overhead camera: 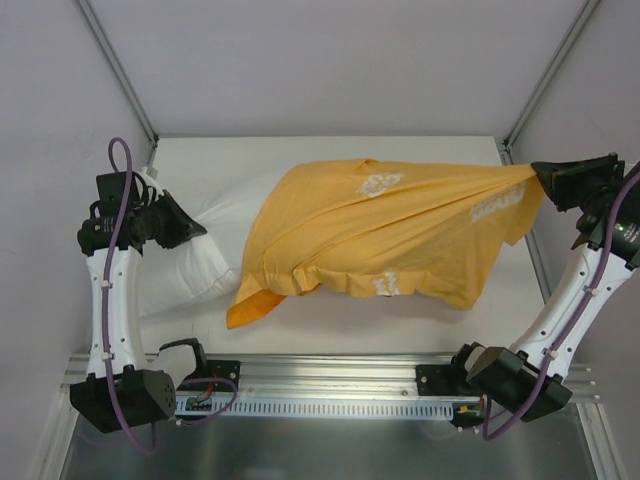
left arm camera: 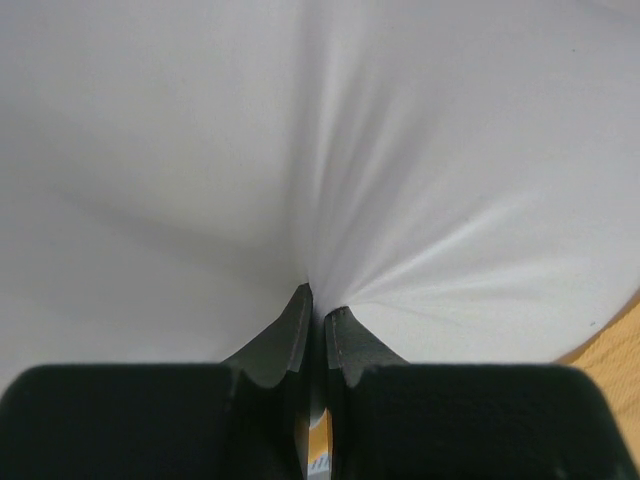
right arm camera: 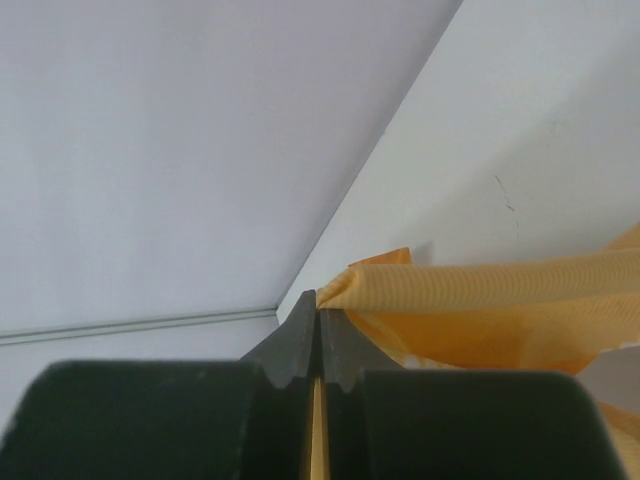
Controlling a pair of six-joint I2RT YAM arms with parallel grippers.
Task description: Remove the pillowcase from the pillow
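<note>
The orange-yellow pillowcase [overhead camera: 390,235] lies stretched across the table, its right end pulled taut to my right gripper [overhead camera: 540,178]. That gripper is shut on the fabric's edge, seen in the right wrist view [right arm camera: 318,300] with the pillowcase [right arm camera: 480,290] bunched beside the fingers. The white pillow [overhead camera: 215,245] sticks out of the pillowcase's left opening. My left gripper [overhead camera: 200,232] is shut on the pillow's left end; in the left wrist view [left arm camera: 318,305] the white pillow [left arm camera: 300,150] fills the frame and puckers into the jaws.
The white table top [overhead camera: 330,330] sits between grey walls, with a metal rail [overhead camera: 330,375] along the near edge. Frame posts [overhead camera: 115,65] stand at the back corners. A loose orange corner [overhead camera: 250,305] hangs toward the front.
</note>
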